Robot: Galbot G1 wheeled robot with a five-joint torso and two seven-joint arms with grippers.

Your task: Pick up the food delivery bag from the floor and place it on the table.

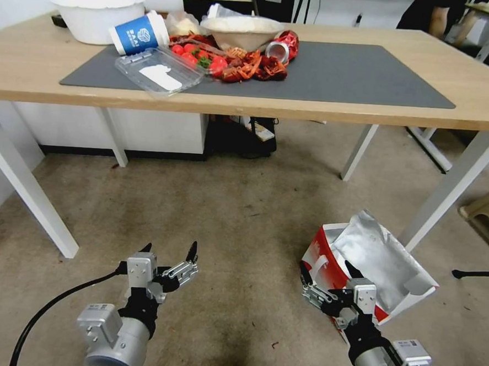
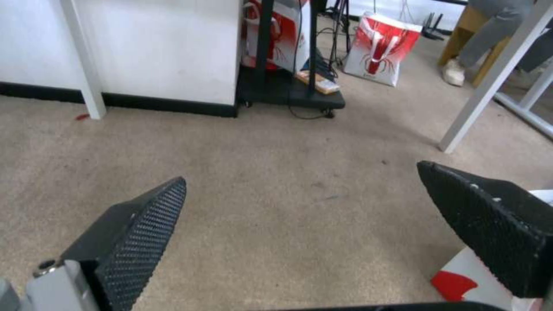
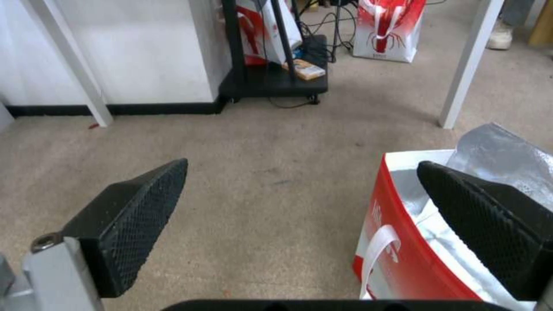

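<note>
The food delivery bag [image 1: 375,257] stands open on the carpet at the right, red and white with crumpled silver foil lining and a white strap handle [image 3: 377,250]. My right gripper [image 1: 327,267] is open at the bag's near left edge. In the right wrist view, one of the fingers [image 3: 490,220] hangs over the foil mouth and the other is over bare carpet. My left gripper [image 1: 169,250] is open above empty carpet to the left, well away from the bag [image 2: 461,276]. The light-wood table [image 1: 42,54] with its dark grey mat [image 1: 345,73] stretches across ahead.
On the table's left half sit a white bowl [image 1: 97,14], a blue cup [image 1: 137,33], a clear plastic box [image 1: 160,70] and red crayfish [image 1: 246,64]. White table legs [image 1: 448,190] rise just behind the bag. A black stand [image 3: 271,82] and another red-and-white bag [image 3: 386,30] are under the table.
</note>
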